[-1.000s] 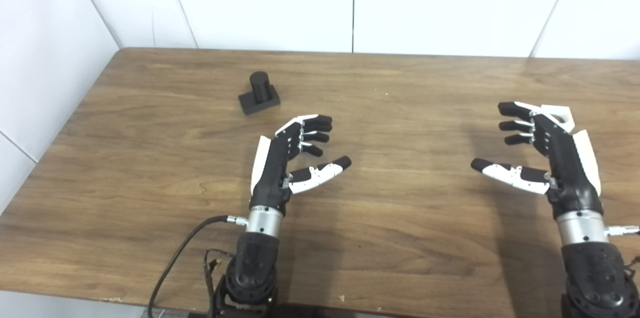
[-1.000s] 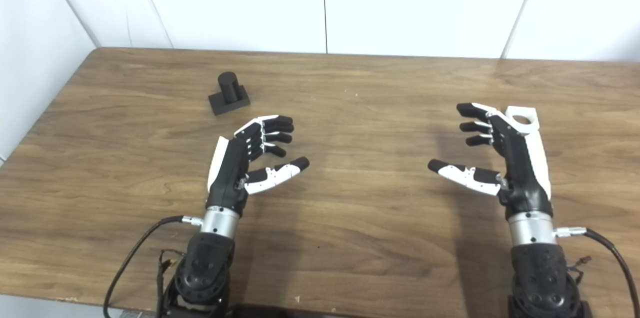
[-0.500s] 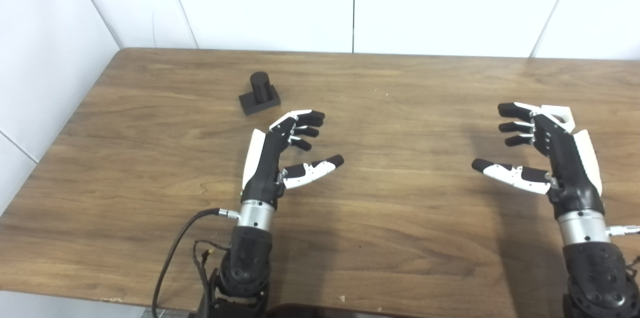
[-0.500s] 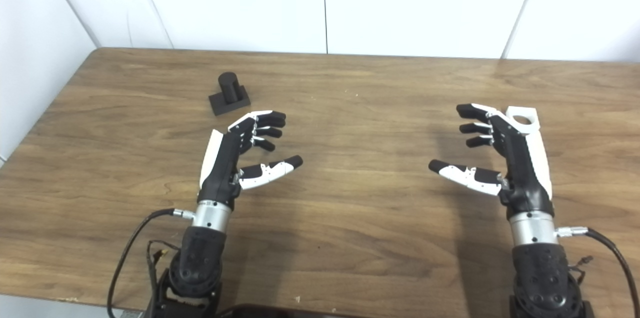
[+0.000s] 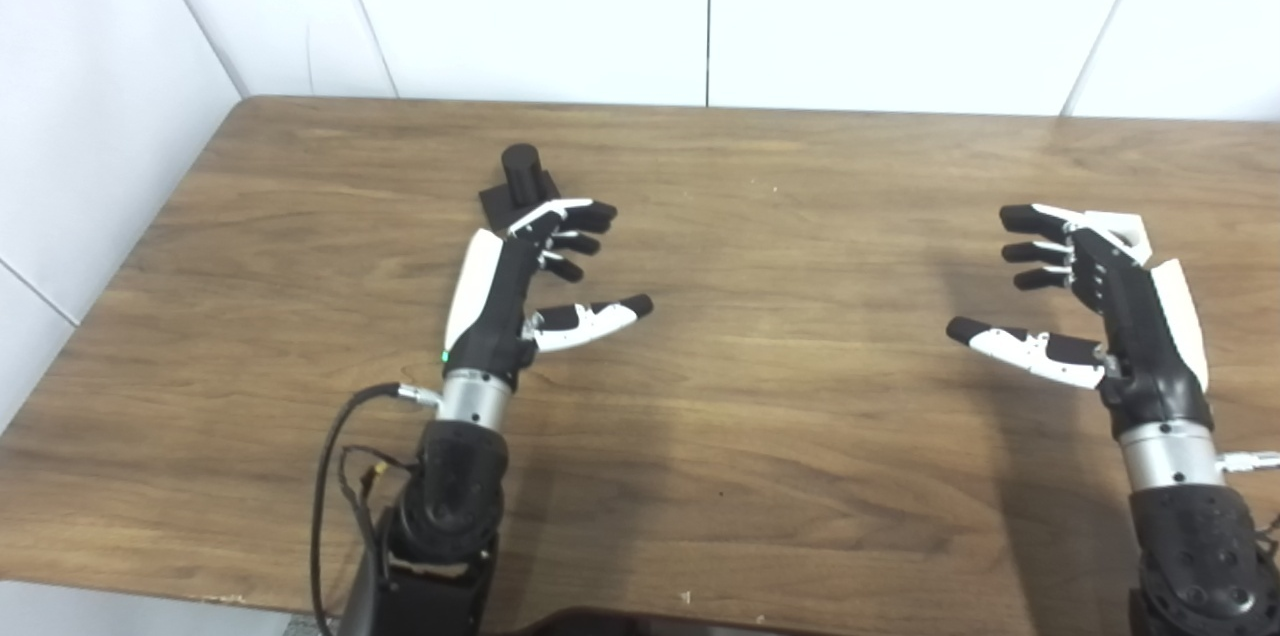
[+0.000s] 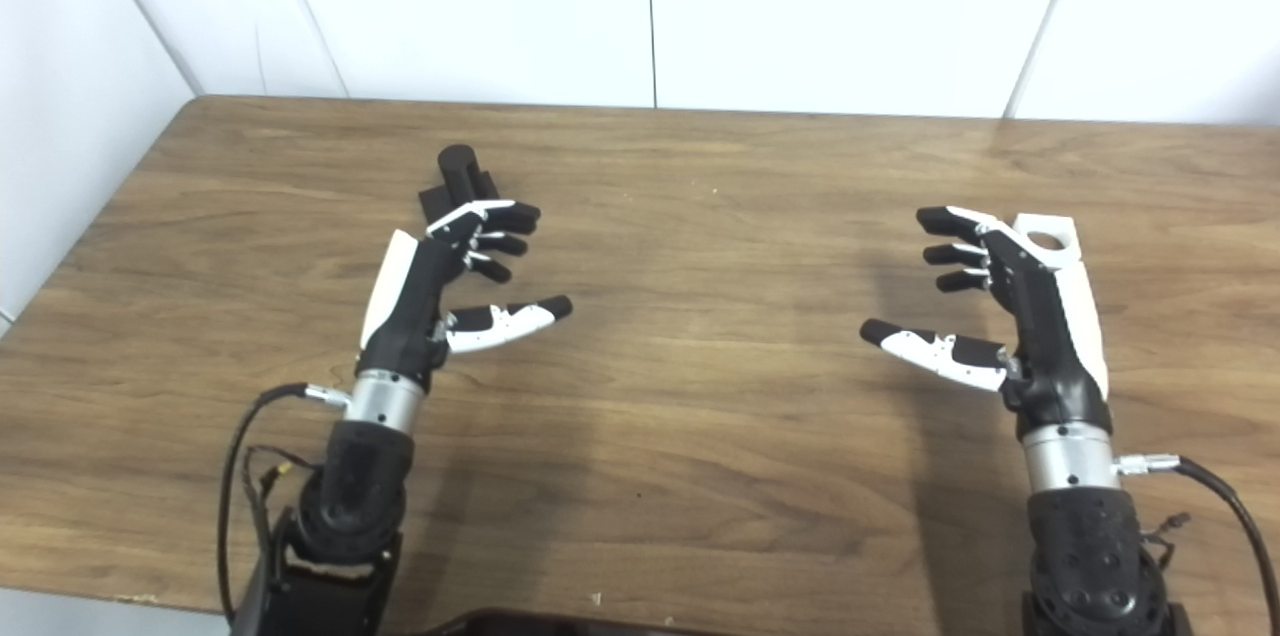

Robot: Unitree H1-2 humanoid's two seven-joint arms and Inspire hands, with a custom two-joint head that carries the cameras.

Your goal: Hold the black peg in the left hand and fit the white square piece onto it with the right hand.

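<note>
The black peg (image 5: 521, 173), a short cylinder on a square base, stands upright on the wooden table (image 5: 760, 166) at the back left. My left hand (image 5: 520, 281) is open just in front of the peg, its fingertips hiding part of the base without holding it. The white square piece (image 6: 1047, 238), with a round hole, lies on the table at the right. My right hand (image 6: 1010, 311) is open and stands just left of that piece, covering its near edge.
White wall panels (image 5: 700, 6) close the table off at the back and on the left. A black cable (image 5: 335, 456) loops from the left wrist near the table's front edge, and another cable (image 6: 1225, 506) runs from the right wrist.
My left hand has moved forward and to the left, from the table's middle up to the peg, and now overlaps its base. The right hand and the white piece have stayed put.
</note>
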